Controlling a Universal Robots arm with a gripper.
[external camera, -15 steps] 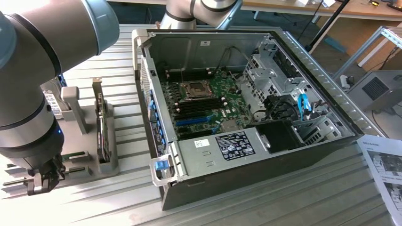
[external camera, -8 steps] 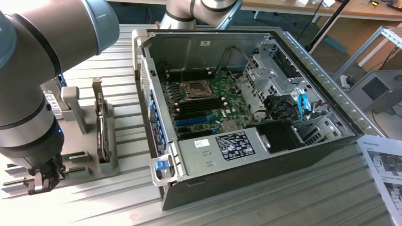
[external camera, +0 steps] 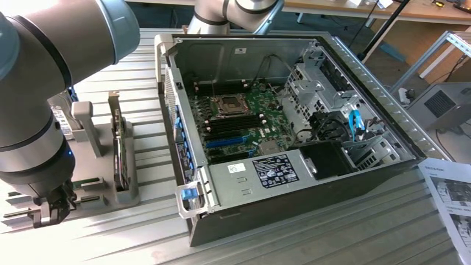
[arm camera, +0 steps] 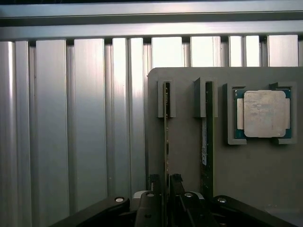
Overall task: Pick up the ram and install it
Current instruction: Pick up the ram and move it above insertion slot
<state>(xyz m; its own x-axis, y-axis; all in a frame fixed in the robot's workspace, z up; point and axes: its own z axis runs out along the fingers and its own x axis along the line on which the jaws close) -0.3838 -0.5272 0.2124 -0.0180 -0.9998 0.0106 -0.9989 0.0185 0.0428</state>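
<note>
Downward, tool (arm camera: 164,187) astride ram (arm camera: 166,132) (on edge)

Silver-grey arm (external camera: 44,83) with blue-grey joint caps, ending in a black gripper (arm camera: 164,180) with silver screws.

- I see the table (arm camera: 85,118) beside the holder (arm camera: 184,142): ribbed, shiny metal.
- holder: matt grey plastic.
- chip (arm camera: 264,113) on holder: dull silver metal.
- ram (arm camera: 166,142) in holder: circuit board.
</note>
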